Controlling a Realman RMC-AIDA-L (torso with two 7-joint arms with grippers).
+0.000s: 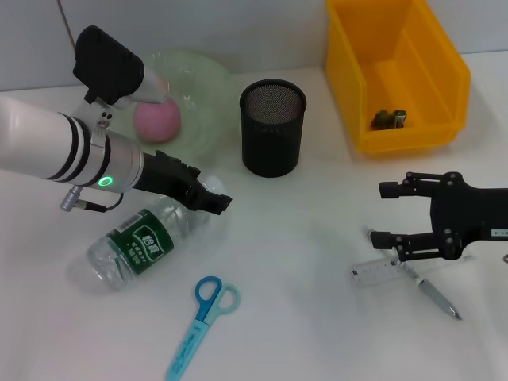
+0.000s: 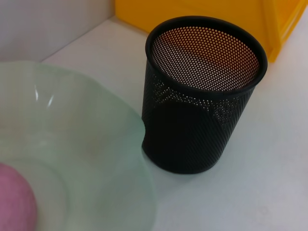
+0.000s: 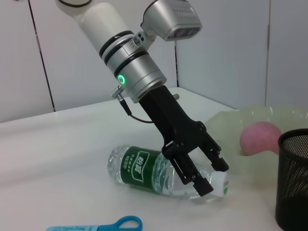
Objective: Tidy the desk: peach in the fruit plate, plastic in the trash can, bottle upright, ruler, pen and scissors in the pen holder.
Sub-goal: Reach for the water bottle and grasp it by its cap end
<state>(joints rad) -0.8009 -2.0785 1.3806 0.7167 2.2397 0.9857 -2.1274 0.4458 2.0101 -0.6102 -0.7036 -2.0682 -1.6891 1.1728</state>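
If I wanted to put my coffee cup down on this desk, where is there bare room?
The widest bare patch lies mid-desk, between the scissors, the pen holder and the right gripper. It is crowded on the left, where the left gripper straddles the lying bottle below the fruit plate, and around the ruler and pen.

**White desk set against a pale panelled wall**

A smooth white desk (image 1: 317, 238) is seen filling most of the head view, evenly lit, with only soft shadows cast on it. Along the desk's far edge a pale grey wall (image 1: 238, 32) is met. In the right wrist view the wall (image 3: 57, 57) is shown divided into upright panels by thin dark seams.
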